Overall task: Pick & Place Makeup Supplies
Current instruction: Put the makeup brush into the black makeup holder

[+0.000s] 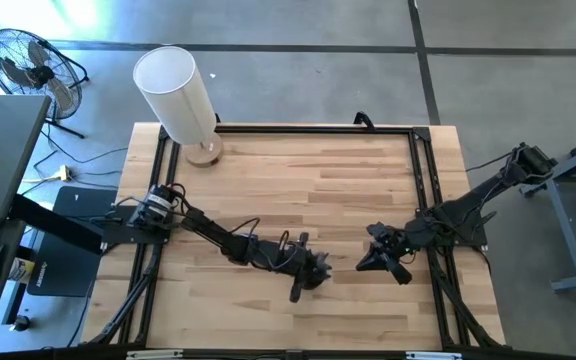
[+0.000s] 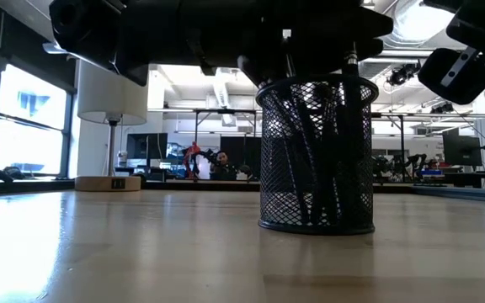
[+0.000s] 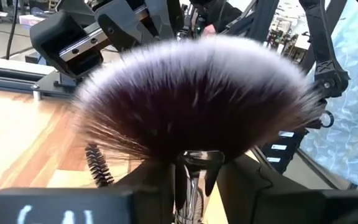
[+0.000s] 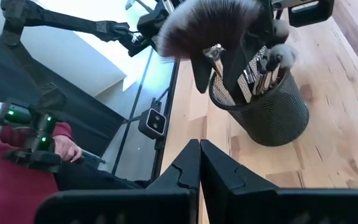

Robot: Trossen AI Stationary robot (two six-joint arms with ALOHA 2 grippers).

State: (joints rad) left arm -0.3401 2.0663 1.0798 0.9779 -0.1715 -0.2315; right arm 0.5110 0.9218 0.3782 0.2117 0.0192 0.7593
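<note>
left gripper (image 4: 219,59) part open around a fluffy fan brush (image 3: 194,99) standing in the black mesh cup (image 4: 263,106); right gripper (image 4: 199,163) closed, empty.

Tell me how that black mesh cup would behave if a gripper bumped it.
The mesh cup is open wire, so probably light and easy to slide on the smooth wooden table. Brushes stand tall in it, so it may tip. The left gripper is part open around the fluffy brush standing in it.

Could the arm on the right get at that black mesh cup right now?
Probably not cleanly. The right gripper is shut and waits beside the black wire-mesh cup, with bare table between. But the left gripper hangs over the cup's mouth, part open around the wide fluffy brush, so the top is blocked.
</note>
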